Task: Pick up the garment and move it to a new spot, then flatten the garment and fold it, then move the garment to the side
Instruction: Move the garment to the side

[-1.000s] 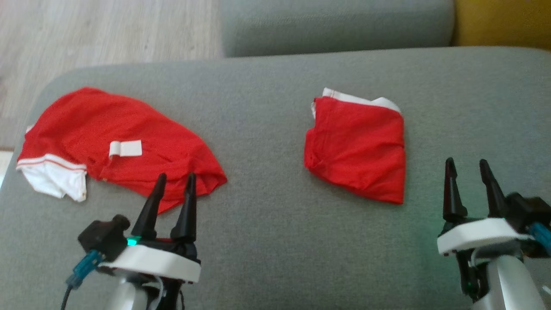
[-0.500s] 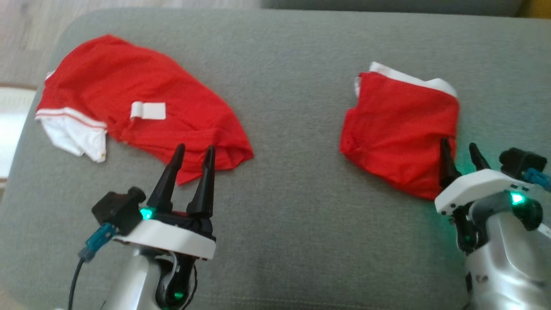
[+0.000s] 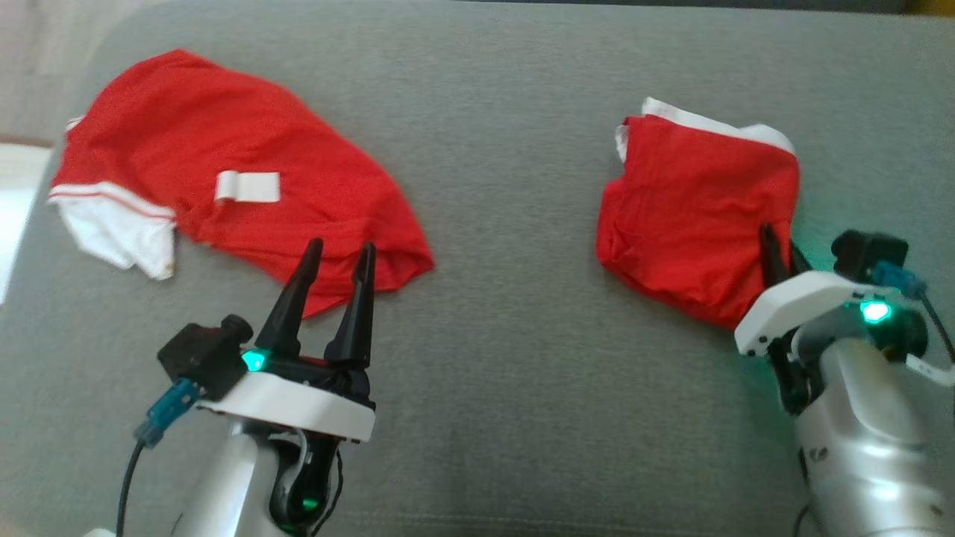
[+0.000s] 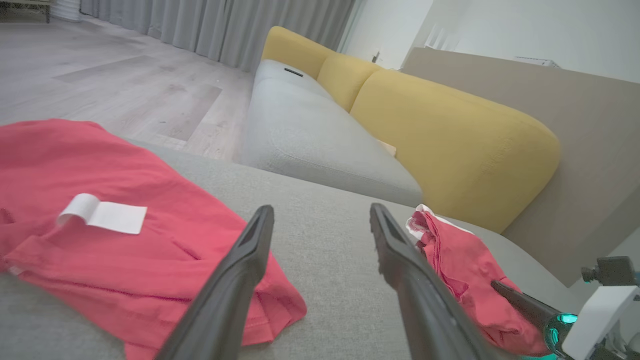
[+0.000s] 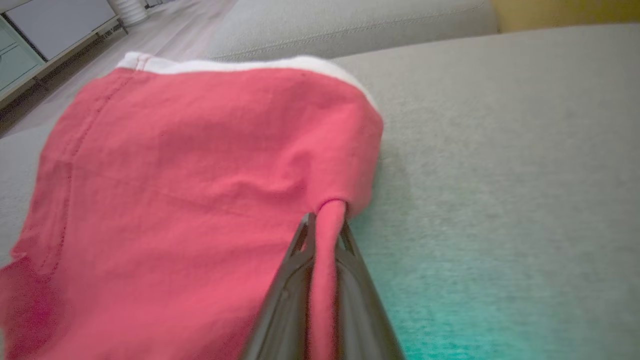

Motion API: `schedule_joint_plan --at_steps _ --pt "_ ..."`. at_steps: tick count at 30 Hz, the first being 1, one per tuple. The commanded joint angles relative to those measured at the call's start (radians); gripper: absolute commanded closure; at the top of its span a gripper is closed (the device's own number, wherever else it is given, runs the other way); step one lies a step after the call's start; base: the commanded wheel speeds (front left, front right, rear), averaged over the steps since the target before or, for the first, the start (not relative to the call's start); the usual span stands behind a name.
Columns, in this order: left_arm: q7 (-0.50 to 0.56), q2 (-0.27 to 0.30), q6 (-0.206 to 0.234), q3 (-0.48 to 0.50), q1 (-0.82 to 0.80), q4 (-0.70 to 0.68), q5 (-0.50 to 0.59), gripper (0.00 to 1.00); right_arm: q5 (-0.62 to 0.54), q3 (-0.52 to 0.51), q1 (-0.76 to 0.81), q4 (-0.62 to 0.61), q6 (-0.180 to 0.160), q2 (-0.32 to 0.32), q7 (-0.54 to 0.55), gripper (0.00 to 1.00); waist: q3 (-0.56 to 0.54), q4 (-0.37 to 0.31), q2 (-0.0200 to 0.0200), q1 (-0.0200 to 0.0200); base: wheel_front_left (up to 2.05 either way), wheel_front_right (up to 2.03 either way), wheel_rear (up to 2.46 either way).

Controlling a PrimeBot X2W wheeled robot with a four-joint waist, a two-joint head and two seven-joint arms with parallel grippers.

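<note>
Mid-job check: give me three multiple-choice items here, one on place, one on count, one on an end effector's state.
1. Where on the grey cushion is the folded red garment? A) robot's left B) robot's right C) centre
2. How many red garments lie there? A) one B) three C) two
3. The right end effector is: A) shut on the folded red garment B) open C) shut on nothing

Answers: 1 B, it lies by the right end effector. 2 C, the folded one plus a spread-out garment with a white label. 3 A, the right wrist view shows red fabric pinched between its fingers.
</note>
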Motion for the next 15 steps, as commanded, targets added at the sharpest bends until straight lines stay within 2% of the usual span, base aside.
schedule_joint_plan --at_steps 1,6,9,12,13,15 --pt "-0.012 0.007 -0.006 0.041 -0.036 -0.04 -0.004 0.0 -0.025 0.034 -0.052 -0.025 -0.001 -0.017 -0.023 1.0 0.0 -0.034 0.0 0.0 0.0 0.0 0.0" --pt "-0.012 0.007 -0.006 0.029 -0.045 -0.045 0.002 0.0 -0.09 0.107 -0.086 -0.045 -0.001 -0.094 -0.039 1.0 0.015 -0.092 0.0 0.0 0.0 0.0 0.0" --pt "-0.012 0.007 -0.006 0.02 -0.059 -0.05 0.008 0.0 -0.134 0.192 -0.094 -0.069 -0.001 -0.183 -0.042 1.0 0.032 -0.116 0.0 0.0 0.0 0.0 0.0" --pt "-0.012 0.007 -0.006 0.012 -0.076 -0.057 0.018 0.0 -0.127 0.254 -0.097 -0.087 -0.001 -0.284 -0.025 1.0 0.055 -0.13 0.0 0.0 0.0 0.0 0.0" --pt "-0.012 0.007 -0.006 0.011 -0.088 -0.062 0.022 0.0 -0.107 0.274 -0.099 -0.102 -0.001 -0.357 -0.011 1.0 0.072 -0.133 0.0 0.0 0.0 0.0 0.0" --pt "-0.012 0.007 -0.006 0.01 -0.1 -0.069 0.022 0.0 -0.087 0.281 -0.1 -0.118 -0.001 -0.429 0.004 1.0 0.089 -0.133 0.0 0.0 0.0 0.0 0.0"
